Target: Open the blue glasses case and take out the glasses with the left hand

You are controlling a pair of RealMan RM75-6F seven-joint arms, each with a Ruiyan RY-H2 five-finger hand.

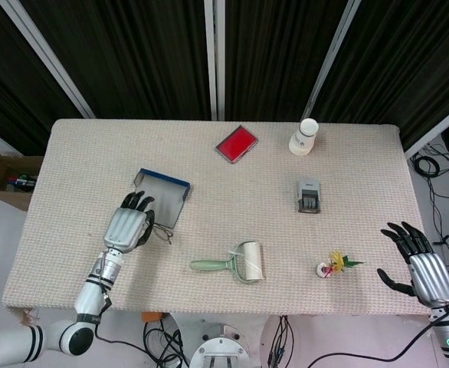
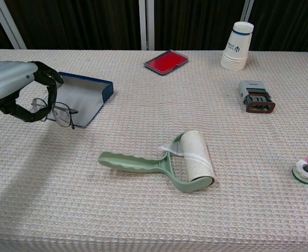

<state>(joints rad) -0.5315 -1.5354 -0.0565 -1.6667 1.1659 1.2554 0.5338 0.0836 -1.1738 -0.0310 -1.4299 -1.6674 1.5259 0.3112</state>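
Observation:
The blue glasses case (image 1: 165,195) (image 2: 84,93) lies open on the left of the table, its grey lining showing. My left hand (image 1: 129,225) (image 2: 16,90) is just in front of the case, fingers curled around the middle of the thin-framed glasses (image 1: 160,231) (image 2: 58,111). The glasses hang from those fingers over the case's near edge, lifted off the lining. My right hand (image 1: 421,263) is at the table's near right corner with its fingers spread, holding nothing; the chest view does not show it.
A green lint roller (image 1: 236,263) (image 2: 170,160) lies in the front middle. A red flat box (image 1: 236,143) (image 2: 165,61) and stacked paper cups (image 1: 304,136) (image 2: 237,46) stand at the back. A grey stamp (image 1: 309,195) (image 2: 256,96) and a small flower toy (image 1: 334,265) (image 2: 307,169) are on the right.

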